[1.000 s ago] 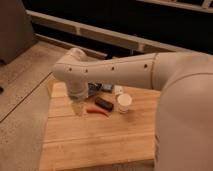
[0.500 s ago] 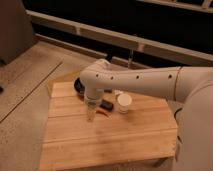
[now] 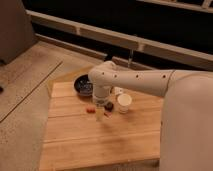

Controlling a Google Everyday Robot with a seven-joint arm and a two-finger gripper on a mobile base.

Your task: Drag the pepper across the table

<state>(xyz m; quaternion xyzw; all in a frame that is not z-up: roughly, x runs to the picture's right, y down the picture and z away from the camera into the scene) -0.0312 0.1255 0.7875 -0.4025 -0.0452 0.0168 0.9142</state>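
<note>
The hand [image 3: 105, 114] is low over the desk [image 3: 75, 145], near the white cup [image 3: 123, 102]. The pepper [image 3: 90, 110] lies behind the hand's fingers, its ends showing on both sides (long axis seemingly along the planks). Whether the hand is open or holds it, one cannot tell.

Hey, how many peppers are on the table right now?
1. The pepper lies on the table behind the gripper's fingers, in front of the dark bowl. The arm may hide others.
</note>
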